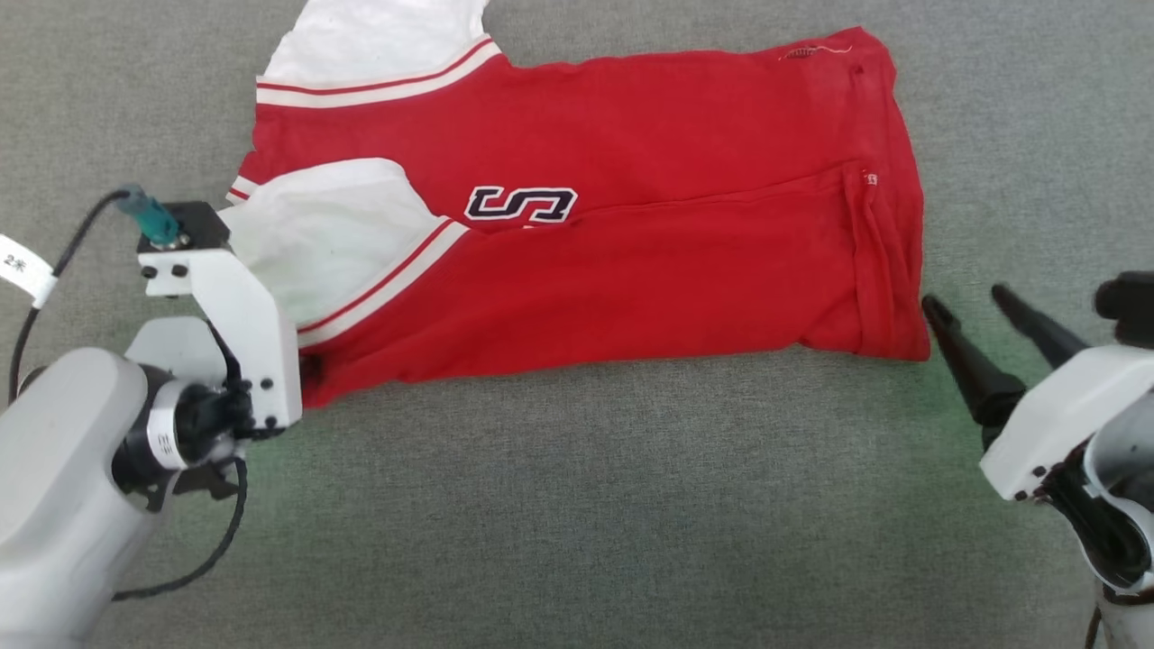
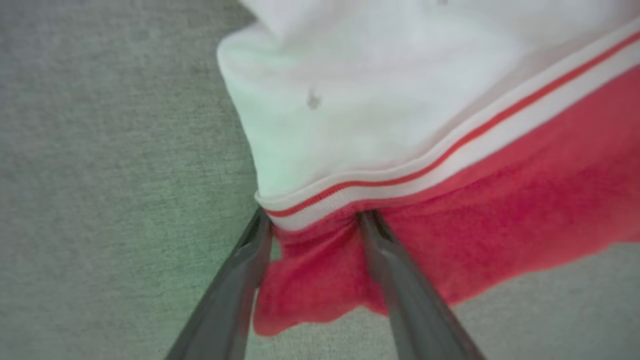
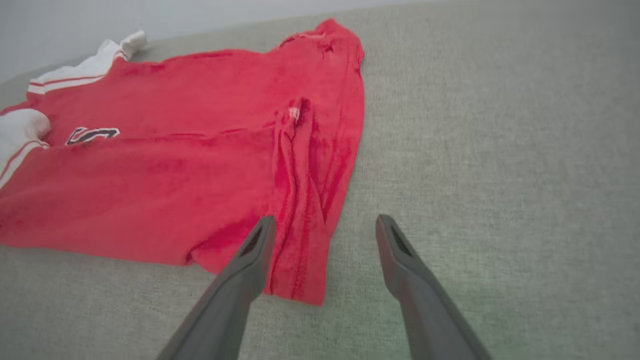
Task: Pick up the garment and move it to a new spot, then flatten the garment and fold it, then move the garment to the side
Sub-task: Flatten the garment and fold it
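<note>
Left gripper (image 2: 316, 220): jaws wide apart, nothing pinched. Fingertips (image 2: 262, 227) set against the red shirt (image 2: 500, 200), right under the striped white-and-red band of its white sleeve (image 2: 350, 100), with red cloth bunched between them. In the head view, tucked beneath the pale wrist bracket (image 1: 243, 315) at the shirt's lower left corner.

Right gripper (image 1: 966, 302): jaws just as wide and empty. Tips just beside the shirt's lower right corner, apart from it in the head view. In its own wrist view, one finger crossing in front of the rumpled hem.

Shirt: spread lengthwise on the grey carpet (image 1: 577, 505), between the two grippers. White sleeves toward the robot's left, hem toward its right, a long crease across the middle.

Writing: a navy letter edged in white (image 1: 521, 205) on the chest, reading as an "S". Small white tag (image 1: 870, 178) near the hem seam, too small to read. White label (image 1: 22, 266) on the cable by the left arm, reading "2米".
</note>
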Robot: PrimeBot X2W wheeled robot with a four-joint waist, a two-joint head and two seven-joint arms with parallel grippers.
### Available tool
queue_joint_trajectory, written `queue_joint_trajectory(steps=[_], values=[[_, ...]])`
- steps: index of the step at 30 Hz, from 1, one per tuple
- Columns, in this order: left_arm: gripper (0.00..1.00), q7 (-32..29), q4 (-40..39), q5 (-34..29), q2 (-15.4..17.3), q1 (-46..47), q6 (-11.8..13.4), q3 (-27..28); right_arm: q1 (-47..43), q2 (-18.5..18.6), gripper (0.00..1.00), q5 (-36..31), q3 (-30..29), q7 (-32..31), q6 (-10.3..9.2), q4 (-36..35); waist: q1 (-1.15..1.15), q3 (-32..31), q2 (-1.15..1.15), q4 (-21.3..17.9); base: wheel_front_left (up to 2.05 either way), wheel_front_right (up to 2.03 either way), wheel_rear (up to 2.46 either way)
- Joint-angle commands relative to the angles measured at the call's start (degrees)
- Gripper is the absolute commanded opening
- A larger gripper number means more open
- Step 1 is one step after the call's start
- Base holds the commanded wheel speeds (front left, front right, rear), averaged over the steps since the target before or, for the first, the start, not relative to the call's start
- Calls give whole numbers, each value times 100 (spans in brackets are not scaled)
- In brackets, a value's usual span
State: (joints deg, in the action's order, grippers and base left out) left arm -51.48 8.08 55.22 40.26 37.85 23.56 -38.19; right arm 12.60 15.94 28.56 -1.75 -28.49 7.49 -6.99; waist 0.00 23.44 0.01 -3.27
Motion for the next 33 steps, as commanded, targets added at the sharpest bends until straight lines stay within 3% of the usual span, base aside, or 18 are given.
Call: queue_joint_trajectory(steps=[1,16,17,18,19,25,33], values=[[0,5,234,68,-188,-174,-41,-151,101,2,100,5,24,-137,0,82,0,32,-1,11,0,0,0],[0,212,692,-75,-727,352,-453,-341,1103,-17,100,-296,575,-1987,0,1636,0,238,-1,381,0,0,0],[0,241,708,-88,-750,383,-480,-343,1138,-2,85,-309,704,-2118,1,1741,0,244,-1,400,0,0,0],[0,272,735,-98,-770,406,-505,-351,1158,57,10,-349,871,-2227,2,1811,0,246,-1,422,0,0,0],[0,293,758,-100,-786,424,-528,-346,1166,96,0,-365,963,-2284,2,1859,0,247,-1,436,0,0,0],[0,348,754,-52,-704,421,-558,-269,1205,326,0,-90,995,-2534,1,1628,0,184,-1,499,0,0,0],[0,133,-26,18,-232,236,-298,-107,1028,759,0,387,737,-2980,0,731,0,33,-1,592,0,0,0]])
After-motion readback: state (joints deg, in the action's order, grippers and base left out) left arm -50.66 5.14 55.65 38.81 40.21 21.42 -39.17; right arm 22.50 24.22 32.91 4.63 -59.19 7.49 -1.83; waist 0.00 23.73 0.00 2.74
